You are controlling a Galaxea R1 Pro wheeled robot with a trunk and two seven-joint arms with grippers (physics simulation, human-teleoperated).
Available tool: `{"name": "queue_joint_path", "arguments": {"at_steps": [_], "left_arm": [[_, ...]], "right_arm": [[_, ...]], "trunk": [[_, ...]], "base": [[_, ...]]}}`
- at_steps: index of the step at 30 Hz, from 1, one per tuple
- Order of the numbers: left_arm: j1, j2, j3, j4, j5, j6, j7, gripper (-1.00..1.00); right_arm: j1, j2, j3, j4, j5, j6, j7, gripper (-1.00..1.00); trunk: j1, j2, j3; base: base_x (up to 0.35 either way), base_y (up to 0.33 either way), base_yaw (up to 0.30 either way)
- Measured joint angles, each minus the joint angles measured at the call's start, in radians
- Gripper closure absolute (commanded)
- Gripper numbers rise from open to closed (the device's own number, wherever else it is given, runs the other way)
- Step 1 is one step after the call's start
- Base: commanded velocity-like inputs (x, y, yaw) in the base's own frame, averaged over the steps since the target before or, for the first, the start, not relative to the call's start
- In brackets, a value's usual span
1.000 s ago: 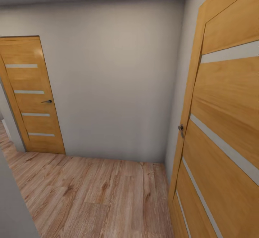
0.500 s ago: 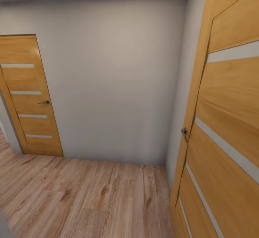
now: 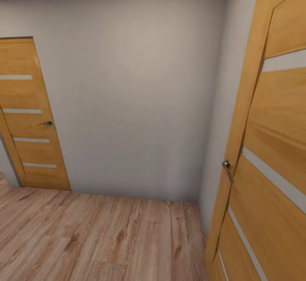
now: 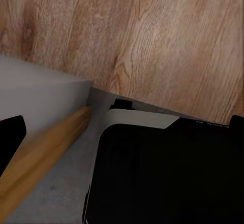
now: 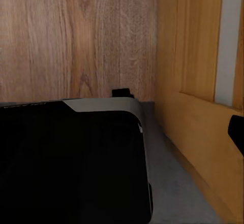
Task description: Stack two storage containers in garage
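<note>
From the head, a plain grey-white wall (image 3: 131, 89) is faced. An orange-wood door (image 3: 27, 115) with four narrow glass slits and a dark handle (image 3: 45, 123) is set at the far left. A second such door (image 3: 272, 166), with a metal handle (image 3: 227, 166), is seen close at the right. Light wood planks (image 3: 97, 238) are laid below.

At the left wrist, the robot's black base (image 4: 168, 178) is seen over planks (image 4: 152, 36), beside a grey wall (image 4: 35, 97) and an orange-wood edge (image 4: 46, 153). A dark finger (image 4: 10, 140) is cut by the frame; the fingers' state cannot be told.

At the right wrist, the black base (image 5: 71, 163) is seen by planks (image 5: 76, 36) and the door (image 5: 198, 56). Of one finger (image 5: 237, 130) only a dark tip is caught, so the state cannot be told. The containers' whereabouts cannot be told.
</note>
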Motion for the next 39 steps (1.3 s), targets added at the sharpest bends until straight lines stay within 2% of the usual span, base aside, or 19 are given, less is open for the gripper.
{"name": "queue_joint_path", "arguments": {"at_steps": [22,24,27,39], "left_arm": [[0.000,0.000,0.000,0.000,0.000,0.000,0.000,-1.00],[-0.001,0.000,0.000,0.000,0.000,0.000,0.000,-1.00],[-0.001,0.000,0.000,0.000,0.000,0.000,0.000,-1.00],[-0.001,0.000,0.000,0.000,0.000,0.001,0.000,-1.00]], "right_arm": [[0.000,0.000,0.000,0.000,0.001,0.001,0.000,-1.00],[0.000,0.000,0.000,0.000,0.010,0.001,-0.001,-1.00],[0.000,0.001,0.000,0.000,0.047,0.000,-0.001,-1.00],[0.000,0.001,-0.001,0.000,0.056,0.005,-0.001,-1.00]], "trunk": [[0.000,0.000,0.000],[0.000,0.000,0.000],[0.000,0.000,0.000],[0.000,0.000,0.000]], "base": [[0.322,0.000,0.000],[0.322,0.000,0.000],[0.322,0.000,0.000],[0.322,0.000,0.000]]}}
